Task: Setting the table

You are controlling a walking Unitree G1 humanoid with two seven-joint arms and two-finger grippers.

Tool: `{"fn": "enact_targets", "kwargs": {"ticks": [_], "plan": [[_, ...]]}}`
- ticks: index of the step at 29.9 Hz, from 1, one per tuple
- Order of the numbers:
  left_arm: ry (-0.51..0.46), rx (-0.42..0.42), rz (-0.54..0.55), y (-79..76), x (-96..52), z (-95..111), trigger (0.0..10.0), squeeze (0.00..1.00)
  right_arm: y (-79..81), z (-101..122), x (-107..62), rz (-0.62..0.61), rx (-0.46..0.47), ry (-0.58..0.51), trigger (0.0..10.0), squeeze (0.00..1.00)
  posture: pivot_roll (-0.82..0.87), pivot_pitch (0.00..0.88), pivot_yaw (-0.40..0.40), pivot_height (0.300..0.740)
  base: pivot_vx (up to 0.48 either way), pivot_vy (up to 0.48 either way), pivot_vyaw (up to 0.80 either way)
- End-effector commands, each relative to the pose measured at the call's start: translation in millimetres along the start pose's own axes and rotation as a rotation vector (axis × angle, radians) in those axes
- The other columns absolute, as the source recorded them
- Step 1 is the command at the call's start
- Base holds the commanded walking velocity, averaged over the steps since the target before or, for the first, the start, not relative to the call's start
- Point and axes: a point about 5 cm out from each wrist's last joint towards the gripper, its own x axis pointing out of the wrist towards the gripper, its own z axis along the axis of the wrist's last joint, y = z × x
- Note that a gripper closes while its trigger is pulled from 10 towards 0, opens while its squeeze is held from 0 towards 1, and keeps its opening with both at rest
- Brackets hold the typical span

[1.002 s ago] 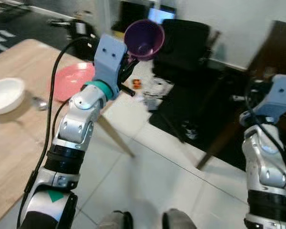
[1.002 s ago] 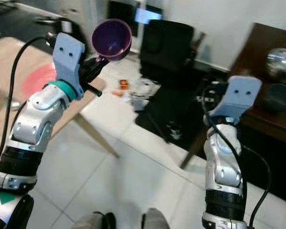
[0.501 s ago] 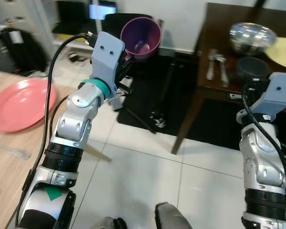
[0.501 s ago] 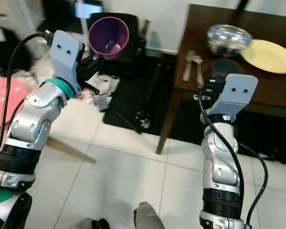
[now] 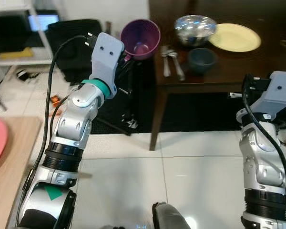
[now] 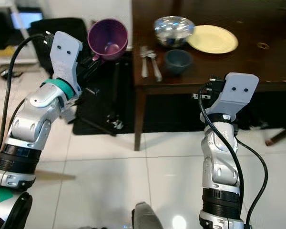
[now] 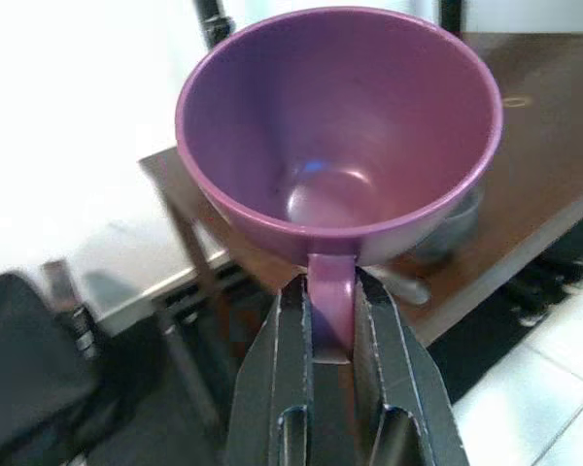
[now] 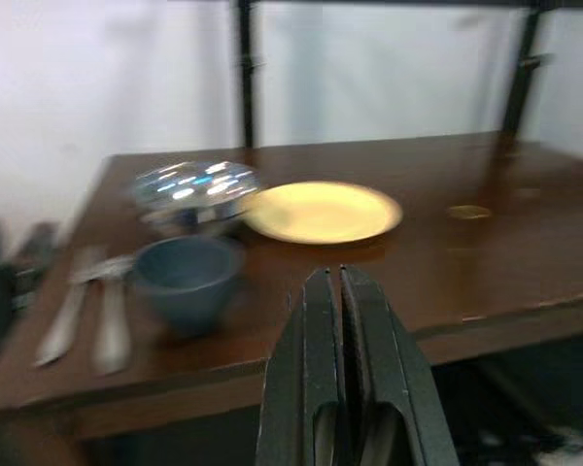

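A purple cup [image 7: 338, 165] is held up in the air by its handle, pinched in the left gripper [image 7: 332, 320], near a dark table [image 6: 257, 62] corner. On the table sit cutlery [image 6: 149, 59], a blue cup [image 6: 177, 61], a metal bowl [image 6: 173, 26] and a yellow plate [image 6: 212, 39]. The right gripper [image 8: 330, 291] is clenched, empty.

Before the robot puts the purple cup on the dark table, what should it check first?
1. Grip: left gripper pinches the purple cup by its handle: ok.
2. Cup upright, nothing inside: ok.
3. Cup over the dark table: not ok, it is off the corner, over the floor.
4. Free spot: bare wood beside the blue cup and yellow plate: ok.
5. Things to miss: spoons and shiny steel bowl near the corner: ok so far.
6. Right gripper shut, holding nothing: ok.
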Motion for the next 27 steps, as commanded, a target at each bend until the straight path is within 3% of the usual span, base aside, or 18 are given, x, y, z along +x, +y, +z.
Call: {"fn": "enact_targets", "kwargs": {"ticks": [1,27], "plan": [[0.019,0.000,0.008,2.6,-2.3,-6.1,10.0,0.00,2.6,-4.2,-2.4,0.004,0.011,0.018,10.0,0.00,-0.01,0.000,0.086,0.740,0.000,0.000,-0.80],[0.019,-0.015,-0.007,-0.2,-0.6,-7.9,10.0,0.00,2.8,-3.9,-2.8,0.005,0.011,0.017,10.0,0.00,-0.01,0.000,0.089,0.740,0.000,0.000,-0.80]]}}
